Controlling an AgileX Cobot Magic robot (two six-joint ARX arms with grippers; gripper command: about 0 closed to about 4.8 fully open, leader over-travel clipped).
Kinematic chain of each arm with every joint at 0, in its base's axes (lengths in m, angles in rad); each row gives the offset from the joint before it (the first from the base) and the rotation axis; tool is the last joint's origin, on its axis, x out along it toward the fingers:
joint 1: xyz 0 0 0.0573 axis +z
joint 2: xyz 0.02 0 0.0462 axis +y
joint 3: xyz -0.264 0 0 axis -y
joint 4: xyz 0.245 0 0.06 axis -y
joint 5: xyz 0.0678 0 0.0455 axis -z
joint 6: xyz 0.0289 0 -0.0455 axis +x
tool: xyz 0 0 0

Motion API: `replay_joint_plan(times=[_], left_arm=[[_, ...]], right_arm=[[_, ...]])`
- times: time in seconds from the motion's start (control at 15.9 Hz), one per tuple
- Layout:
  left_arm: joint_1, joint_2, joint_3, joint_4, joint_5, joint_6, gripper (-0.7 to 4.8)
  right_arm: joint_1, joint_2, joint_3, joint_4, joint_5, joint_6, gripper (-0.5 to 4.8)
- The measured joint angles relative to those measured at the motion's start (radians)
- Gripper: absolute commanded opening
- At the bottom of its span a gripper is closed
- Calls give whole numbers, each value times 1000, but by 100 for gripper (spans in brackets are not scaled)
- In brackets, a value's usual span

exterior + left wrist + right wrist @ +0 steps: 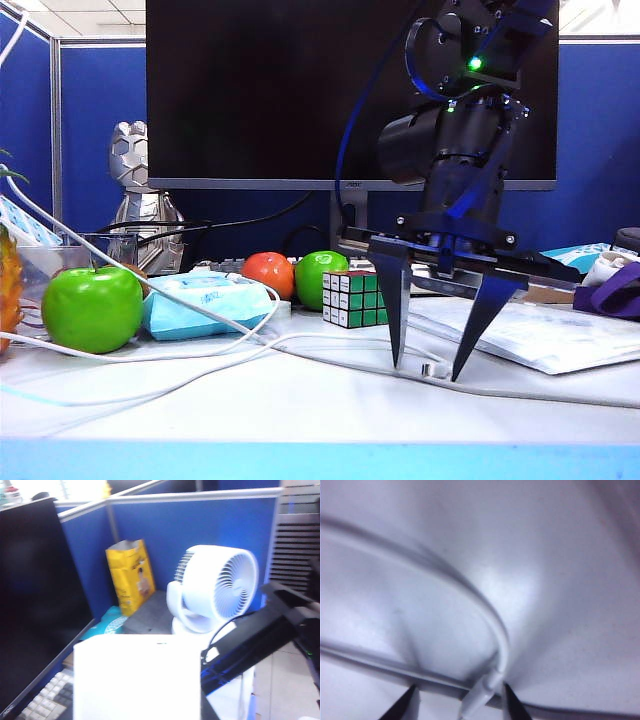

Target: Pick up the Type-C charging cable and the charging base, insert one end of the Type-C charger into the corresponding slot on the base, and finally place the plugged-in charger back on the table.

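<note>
White Type-C charging cable (485, 690) plug between right gripper (428, 372) fingers (398, 318); left gripper unseen.

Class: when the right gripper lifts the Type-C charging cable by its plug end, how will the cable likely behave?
Probably floppy: the Type-C charging cable curves loosely across the table. Its thin, glossy plug may slip between the open right gripper fingertips.

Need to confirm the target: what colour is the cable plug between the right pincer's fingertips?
White, on the Type-C charging cable; right pincer straddles it. Right wrist view shows it best.
</note>
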Motion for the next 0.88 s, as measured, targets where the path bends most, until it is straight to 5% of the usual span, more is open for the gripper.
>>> replay_joint_plan(times=[0.44, 0.88], left_arm=[[0, 0, 0, 0, 5, 0, -6], [0, -9, 0, 0, 5, 0, -6]], right_arm=[[-11, 2, 0, 16, 0, 197, 220], [-10, 2, 0, 3, 19, 210, 198]])
